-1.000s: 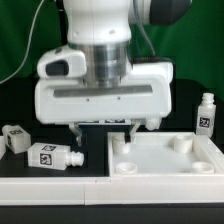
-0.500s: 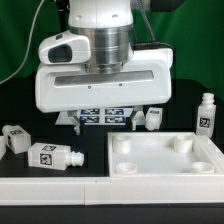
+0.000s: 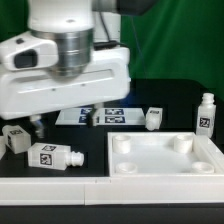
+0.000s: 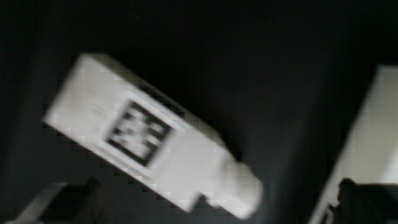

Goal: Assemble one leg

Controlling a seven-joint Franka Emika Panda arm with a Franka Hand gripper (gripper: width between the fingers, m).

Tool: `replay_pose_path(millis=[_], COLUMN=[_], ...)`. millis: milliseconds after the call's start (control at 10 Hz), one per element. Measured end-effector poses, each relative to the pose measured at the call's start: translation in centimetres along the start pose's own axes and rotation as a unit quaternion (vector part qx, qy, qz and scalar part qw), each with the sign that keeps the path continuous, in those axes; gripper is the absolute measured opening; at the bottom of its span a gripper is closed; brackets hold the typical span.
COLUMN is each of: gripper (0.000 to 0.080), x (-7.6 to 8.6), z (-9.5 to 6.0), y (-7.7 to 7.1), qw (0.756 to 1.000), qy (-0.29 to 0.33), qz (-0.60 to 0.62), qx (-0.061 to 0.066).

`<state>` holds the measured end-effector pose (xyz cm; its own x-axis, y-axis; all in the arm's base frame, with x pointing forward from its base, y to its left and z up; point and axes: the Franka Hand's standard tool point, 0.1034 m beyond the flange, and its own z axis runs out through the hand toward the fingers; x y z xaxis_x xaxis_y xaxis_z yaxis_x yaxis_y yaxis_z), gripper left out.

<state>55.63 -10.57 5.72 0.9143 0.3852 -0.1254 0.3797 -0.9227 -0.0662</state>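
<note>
The claw (image 4: 210,200) hangs open and empty above a small white plastic bottle-shaped leg (image 4: 151,135) lying flat on the black desk (image 3: 95,150) near its front edge, at the exterior view's left. I'd square the fingers across its blocky body before lowering and closing.

Black table (image 3: 95,140), and flat on it at the exterior view's right sits the white tabletop (image 3: 160,158). The marker board (image 3: 105,115) lies farther back. Near leg (image 3: 52,156) and far leg (image 3: 14,138) lie sideways at the left, third leg (image 3: 154,118) just beside the board, fourth leg (image 3: 205,113) upright, far right.
</note>
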Motion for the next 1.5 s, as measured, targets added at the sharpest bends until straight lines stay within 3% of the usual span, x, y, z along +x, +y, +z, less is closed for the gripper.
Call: replay_pose_path(millis=[300, 400, 600, 700, 800, 1000, 1200, 1300, 1500], gripper=[0.0649, 0.0649, 0.0649, 0.0649, 0.0649, 0.0649, 0.0649, 0.0649, 0.0649], x=[-0.1, -0.9, -0.9, -1.2, -2.0, -1.7, -2.3, -2.4, -2.6], z=[0.3, 0.7, -0.1, 0.0, 0.3, 0.7, 1.1, 1.4, 1.4], y=[-0.3, 0.0, 1.3, 1.2, 1.0, 0.3, -0.2, 0.9, 1.4], qw=[1.0, 0.998, 0.992, 0.99, 0.985, 0.973, 0.957, 0.955, 0.956], qy=[-0.01, -0.056, -0.122, -0.134, -0.171, -0.229, -0.288, -0.297, -0.294], qz=[0.012, 0.013, -0.021, -0.019, -0.013, -0.015, -0.018, -0.024, -0.014], qx=[0.002, -0.004, -0.034, -0.027, -0.009, 0.003, 0.017, 0.001, -0.007])
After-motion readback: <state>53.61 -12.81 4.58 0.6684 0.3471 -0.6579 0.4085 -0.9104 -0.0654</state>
